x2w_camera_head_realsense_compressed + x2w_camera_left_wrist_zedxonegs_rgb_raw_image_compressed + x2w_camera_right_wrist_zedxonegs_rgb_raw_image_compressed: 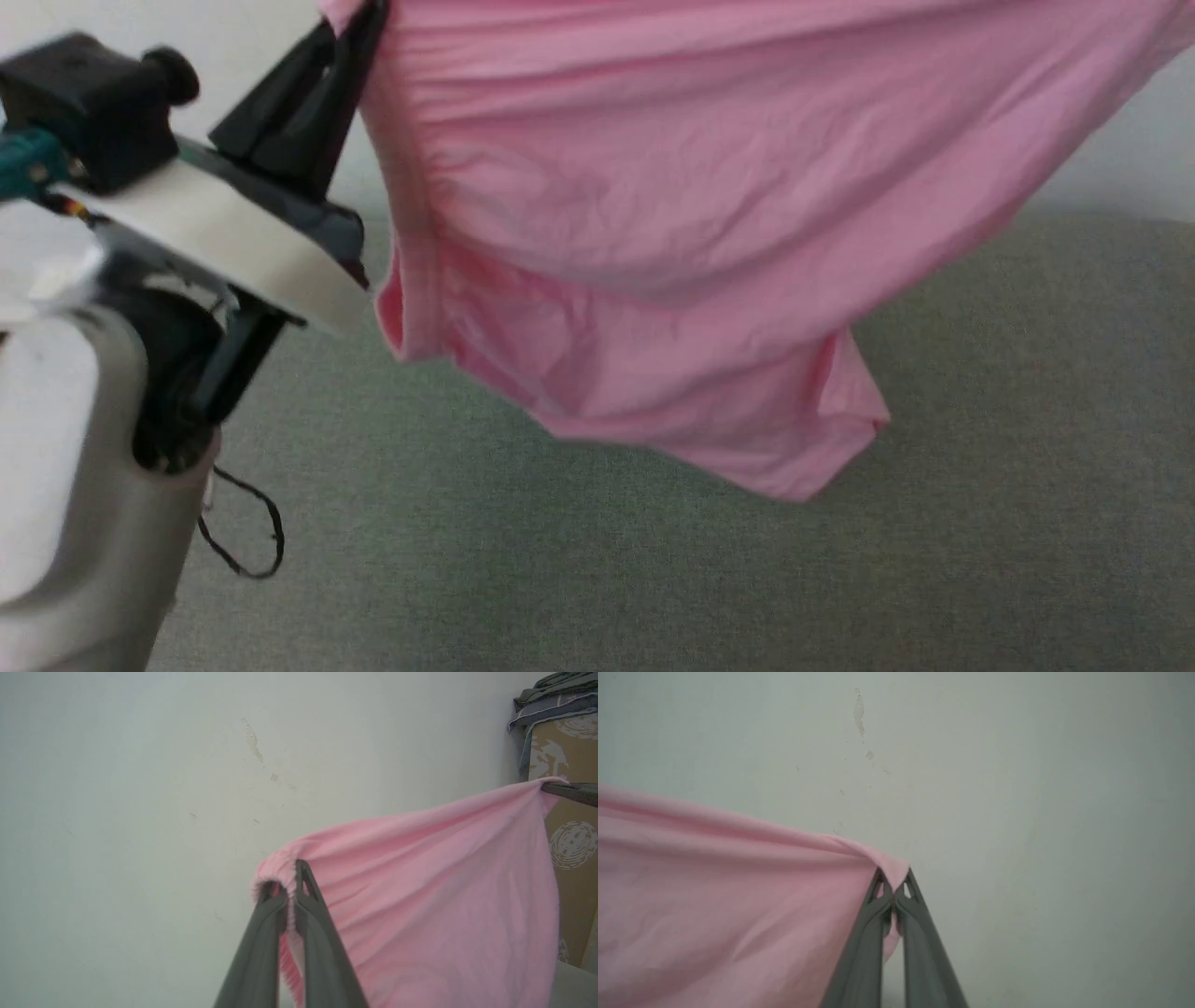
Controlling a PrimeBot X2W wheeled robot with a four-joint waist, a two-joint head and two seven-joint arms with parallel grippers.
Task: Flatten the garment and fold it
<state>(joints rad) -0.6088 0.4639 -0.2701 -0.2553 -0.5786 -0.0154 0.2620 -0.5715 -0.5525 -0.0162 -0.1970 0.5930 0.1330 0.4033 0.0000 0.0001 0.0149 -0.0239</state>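
The pink shorts (653, 233) hang spread in the air above the grey-green surface (980, 523), one leg dangling at the bottom, the other stretched up to the right. My left gripper (350, 37) is shut on the upper left corner of the shorts, at the top of the head view. In the left wrist view the left gripper (292, 882) pinches the gathered waistband of the shorts (444, 905). In the right wrist view my right gripper (893, 887) is shut on the other corner of the shorts (714, 896). The right gripper's fingers (570, 791) also reach into the left wrist view at the right edge.
A plain pale wall (1017, 765) with small chipped marks stands behind the shorts. At the right of the left wrist view a patterned brown box (570, 826) carries folded grey cloth (551, 695). A thin black cable (252, 532) hangs beside my left arm.
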